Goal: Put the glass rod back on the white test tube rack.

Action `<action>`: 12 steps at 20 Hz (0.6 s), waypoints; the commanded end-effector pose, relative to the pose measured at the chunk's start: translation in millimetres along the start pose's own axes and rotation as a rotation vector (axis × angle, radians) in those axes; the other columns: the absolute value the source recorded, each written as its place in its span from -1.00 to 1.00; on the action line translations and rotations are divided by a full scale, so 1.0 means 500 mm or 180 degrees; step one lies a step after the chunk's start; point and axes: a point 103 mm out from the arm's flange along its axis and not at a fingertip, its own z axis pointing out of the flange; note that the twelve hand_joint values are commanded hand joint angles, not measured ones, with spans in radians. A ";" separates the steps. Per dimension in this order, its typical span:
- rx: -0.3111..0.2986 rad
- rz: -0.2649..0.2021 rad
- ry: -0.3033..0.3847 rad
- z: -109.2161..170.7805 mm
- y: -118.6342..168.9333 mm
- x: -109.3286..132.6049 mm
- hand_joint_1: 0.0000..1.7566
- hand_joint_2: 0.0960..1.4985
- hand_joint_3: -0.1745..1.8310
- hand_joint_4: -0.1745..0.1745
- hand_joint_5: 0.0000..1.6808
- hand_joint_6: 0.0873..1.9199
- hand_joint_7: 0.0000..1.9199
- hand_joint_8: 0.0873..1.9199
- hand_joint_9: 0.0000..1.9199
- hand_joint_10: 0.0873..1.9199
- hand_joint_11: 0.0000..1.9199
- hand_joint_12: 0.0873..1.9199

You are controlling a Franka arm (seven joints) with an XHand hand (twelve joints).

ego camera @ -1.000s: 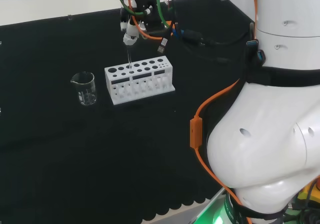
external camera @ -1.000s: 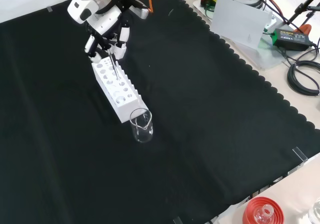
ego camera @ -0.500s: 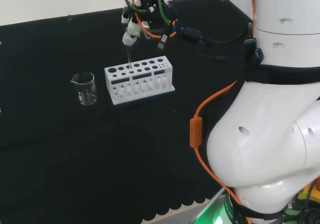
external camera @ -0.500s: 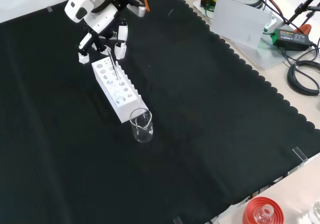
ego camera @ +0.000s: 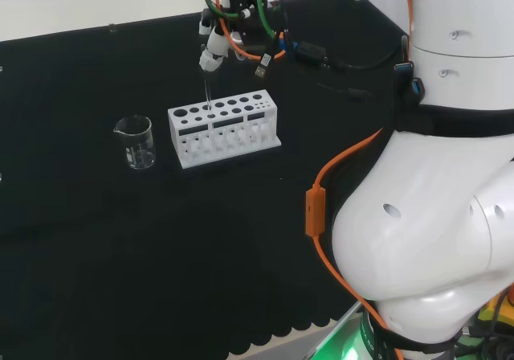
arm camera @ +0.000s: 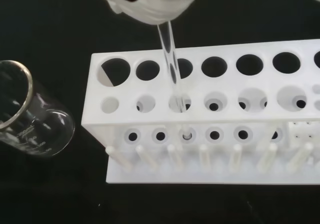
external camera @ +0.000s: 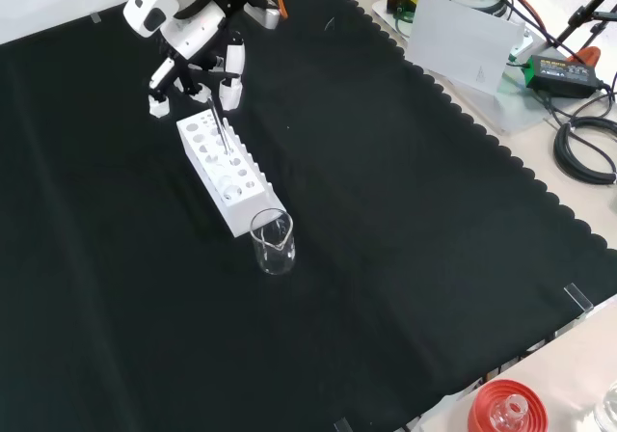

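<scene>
- In the head view, the black and white robot hand (ego camera: 215, 45) hung above the far side of the white plastic test tube rack (ego camera: 224, 128) on the black-clothed worktop (ego camera: 120, 239). The thin clear glass rod (ego camera: 207, 96) stood nearly upright in a hole towards the rack's left end. A small clear glass beaker (ego camera: 136, 141) stood apart, left of the rack.
- In the front view, the robot hand (external camera: 198, 61) sat above the rack's (external camera: 224, 171) upper end with its fingers (external camera: 231, 77) spread apart and straight, clear of the rod (external camera: 220, 133). The rod leaned slightly in its hole. The beaker (external camera: 273, 243) stood just beside the rack's lower end.
- In the wrist view, the rod (arm camera: 171, 64) ran down through a front-row hole, its tip resting in a socket of the rack (arm camera: 210, 118). The beaker (arm camera: 30, 114) stood just beside that end.
</scene>
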 end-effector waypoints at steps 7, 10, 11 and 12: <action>-0.0046 0.0017 0.0024 -0.005 -0.005 -0.010 0.29 0.08 -1.00 -1.00 -0.75 -0.38 0.16 -0.30 1.00 -0.76 1.00 -0.73; -0.0072 0.0039 -0.0020 -0.024 -0.014 -0.011 0.29 0.08 -1.00 -1.00 -0.74 -0.38 0.16 -0.30 1.00 -0.76 1.00 -0.72; -0.0082 0.0048 -0.0022 -0.030 -0.016 -0.012 0.29 0.08 -1.00 -1.00 -0.73 -0.38 0.16 -0.30 1.00 -0.76 1.00 -0.72; -0.0095 0.0053 -0.0019 -0.035 -0.019 -0.012 0.29 0.08 -1.00 -1.00 -0.73 -0.38 0.16 -0.30 1.00 -0.76 1.00 -0.72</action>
